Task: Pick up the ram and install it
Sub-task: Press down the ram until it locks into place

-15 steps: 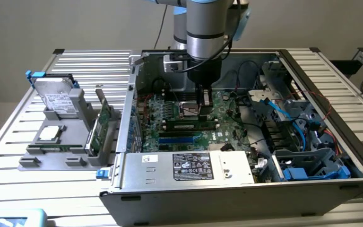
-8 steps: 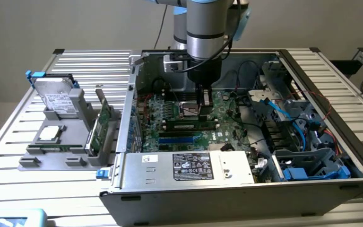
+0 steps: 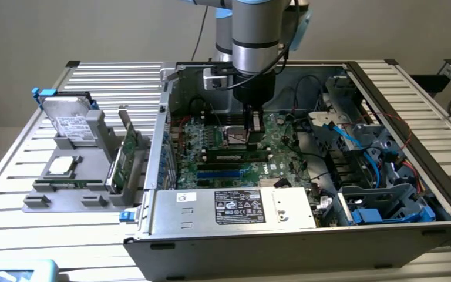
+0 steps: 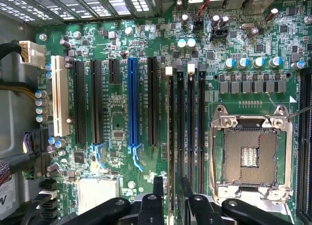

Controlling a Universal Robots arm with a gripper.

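Claw [image 3: 251,130] spread, empty, hovering inside computer case [image 3: 209,252]. Ram [image 3: 237,155] seated on edge in motherboard [image 3: 190,158] slot, at claw's 6 o'clock in exterior view; blue slots [image 3: 224,172] just beside.

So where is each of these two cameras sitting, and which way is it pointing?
Exterior view: sits off the arm, high beside the open computer case, looking down into it; the grey arm reaches into the case from the far side.
Wrist view: rides on the arm's wrist, looking straight down at the motherboard; the black fingers show in the foreground, standing apart.
Shared: both see the green motherboard with its long slots and the silver processor socket.
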